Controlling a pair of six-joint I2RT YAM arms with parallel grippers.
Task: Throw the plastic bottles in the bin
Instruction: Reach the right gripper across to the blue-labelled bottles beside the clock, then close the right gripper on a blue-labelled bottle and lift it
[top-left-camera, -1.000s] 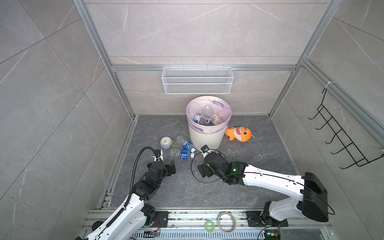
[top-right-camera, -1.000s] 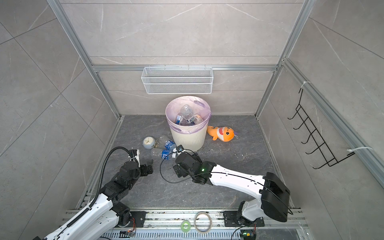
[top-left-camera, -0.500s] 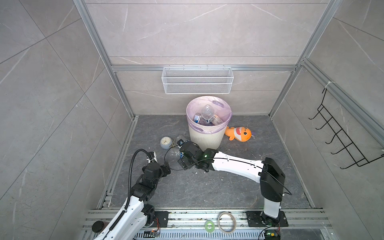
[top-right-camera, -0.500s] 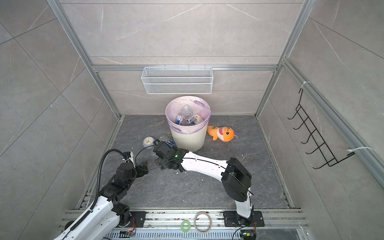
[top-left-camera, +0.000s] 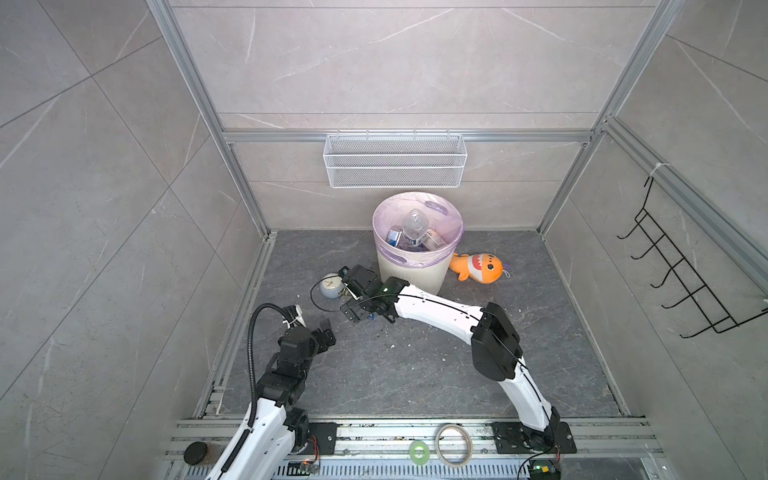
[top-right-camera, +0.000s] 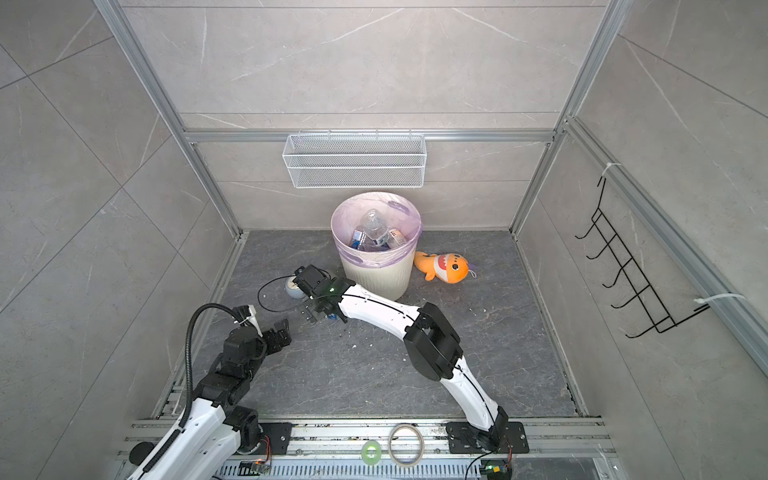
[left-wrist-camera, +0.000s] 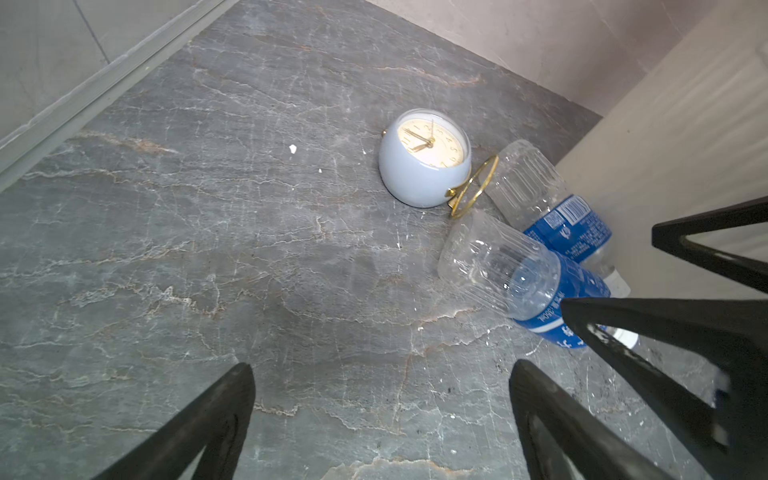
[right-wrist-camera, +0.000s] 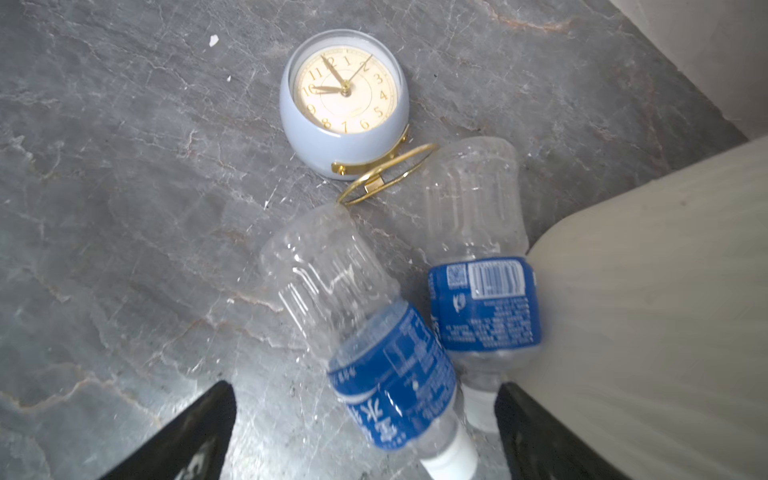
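Two clear plastic bottles with blue labels and white caps lie on the floor between the clock and the bin: a nearer one (right-wrist-camera: 374, 332) (left-wrist-camera: 519, 278) and a farther one (right-wrist-camera: 482, 299) (left-wrist-camera: 552, 208) against the bin wall. My right gripper (right-wrist-camera: 365, 395) (top-left-camera: 353, 313) (top-right-camera: 316, 316) hangs open just over them, the nearer bottle's neck lying between its fingers, untouched. My left gripper (left-wrist-camera: 380, 374) (top-left-camera: 326, 328) (top-right-camera: 282, 328) is open over bare floor to their left. The cream bin (top-left-camera: 415, 274) (top-right-camera: 378, 278) (right-wrist-camera: 665, 291) holds several bottles (top-left-camera: 415, 226) (top-right-camera: 374, 226).
A pale-blue clock (right-wrist-camera: 345, 104) (left-wrist-camera: 419, 166) (top-left-camera: 330, 286) with a gold ring stand touches the bottles' bases. An orange plush shark (top-left-camera: 478, 268) lies right of the bin. A wire mesh basket (top-left-camera: 395, 162) hangs on the back wall, a black hook rack (top-left-camera: 681, 282) on the right wall.
My right arm has swung left and farther out, bringing its gripper over the two bottles by the clock. The left gripper has drawn slightly left. Both stay open.
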